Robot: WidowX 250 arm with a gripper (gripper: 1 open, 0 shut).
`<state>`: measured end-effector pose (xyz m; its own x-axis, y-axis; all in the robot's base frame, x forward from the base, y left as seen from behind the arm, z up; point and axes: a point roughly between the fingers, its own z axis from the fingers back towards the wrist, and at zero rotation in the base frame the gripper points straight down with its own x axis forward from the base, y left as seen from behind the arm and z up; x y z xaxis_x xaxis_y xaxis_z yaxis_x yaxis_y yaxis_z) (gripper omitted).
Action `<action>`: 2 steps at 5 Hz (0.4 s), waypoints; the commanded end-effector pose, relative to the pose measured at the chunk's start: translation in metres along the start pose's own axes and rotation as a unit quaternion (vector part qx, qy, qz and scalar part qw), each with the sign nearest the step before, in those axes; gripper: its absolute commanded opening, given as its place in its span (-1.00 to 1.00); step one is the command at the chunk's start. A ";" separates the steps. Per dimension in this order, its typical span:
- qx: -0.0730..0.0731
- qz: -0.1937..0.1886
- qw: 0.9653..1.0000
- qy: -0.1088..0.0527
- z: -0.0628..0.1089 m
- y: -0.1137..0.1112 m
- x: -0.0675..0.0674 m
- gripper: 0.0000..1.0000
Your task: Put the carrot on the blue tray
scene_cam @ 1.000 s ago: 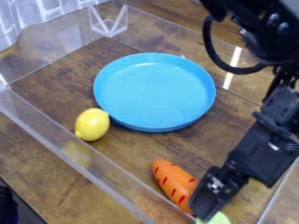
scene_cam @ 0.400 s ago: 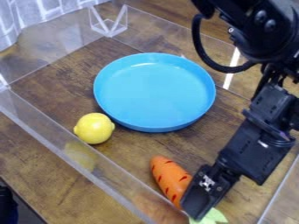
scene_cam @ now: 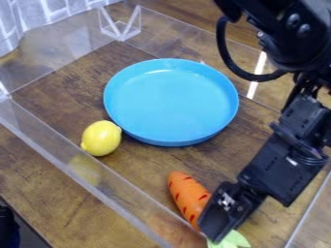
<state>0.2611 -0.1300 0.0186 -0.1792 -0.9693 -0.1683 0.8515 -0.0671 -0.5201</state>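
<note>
Hovering low at the front right corner, the fingers (scene_cam: 223,229) are standing wide open and gripping nothing, their tips sitting right at the green top end of the carrot (scene_cam: 191,198). Whether they are touching it, I can't tell.

The carrot is lying on its side on the wooden counter (scene_cam: 77,87), orange body pointing up and left toward the blue tray (scene_cam: 171,101), leafy end toward the fingers. It is well apart from the tray.

Grasp advice: straddle the orange body rather than the leafy tip, since the tip looks narrow and likely to slip. Center the fingers across the short axis, get low enough, then close. The smooth plastic is probably going to roll if only one finger is pushing it.

Around it: a yellow lemon (scene_cam: 101,138) is sitting just beside the tray's left rim, off the likely carry line. The clear plastic wall (scene_cam: 52,145) is boxing in the work area and running close by the carrot, so approach room there is looking tight. The tray is empty, nothing blocking the drop.
</note>
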 end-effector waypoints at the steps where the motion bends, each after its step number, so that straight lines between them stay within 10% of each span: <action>1: -0.006 0.017 1.000 -0.005 -0.009 0.008 -0.027 1.00; 2: -0.006 0.021 1.000 -0.008 -0.002 0.006 -0.031 1.00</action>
<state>0.2667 -0.1145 0.0207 -0.1527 -0.9730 -0.1730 0.8500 -0.0400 -0.5253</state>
